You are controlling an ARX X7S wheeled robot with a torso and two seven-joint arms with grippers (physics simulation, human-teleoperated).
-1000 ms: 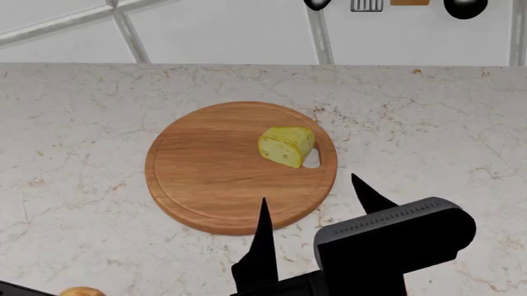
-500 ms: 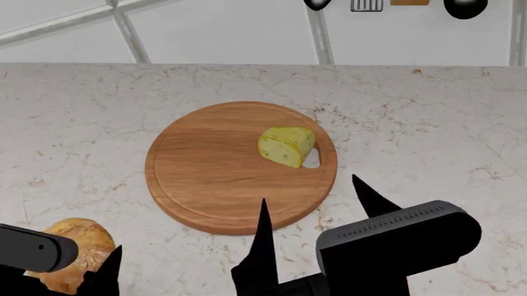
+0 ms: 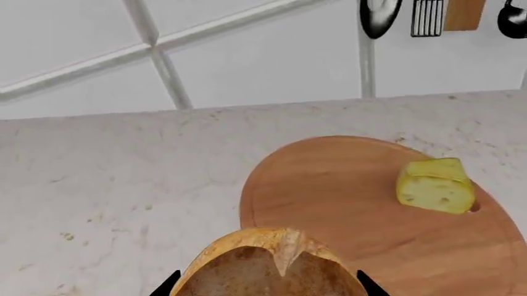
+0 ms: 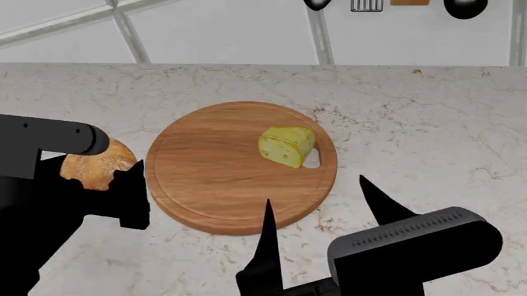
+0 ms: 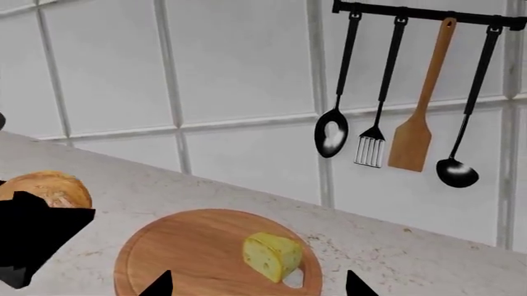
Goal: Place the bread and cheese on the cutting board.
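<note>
Changes: left gripper (image 4: 115, 179) w/ bread (image 4: 97, 163) has risen from the view's bottom edge to just beside the cutting board (image 4: 214, 185), its left rim; right gripper (image 4: 317, 206) slightly lower in view.

Pale marble countertop (image 4: 428, 123) with thin brown and grey veining, running up to the wall. Wall (image 5: 239, 74) behind it: large white glossy tiles with grey grout lines. Black rail (image 5: 428, 12) mounted on the tiles, four utensils hanging from it: black spoon (image 5: 332, 132), black slotted turner (image 5: 371, 148), wooden spatula (image 5: 411, 139), black ladle (image 5: 457, 171). Light is even and soft; faint shadows on the counter, dull reflections on the tiles.
</note>
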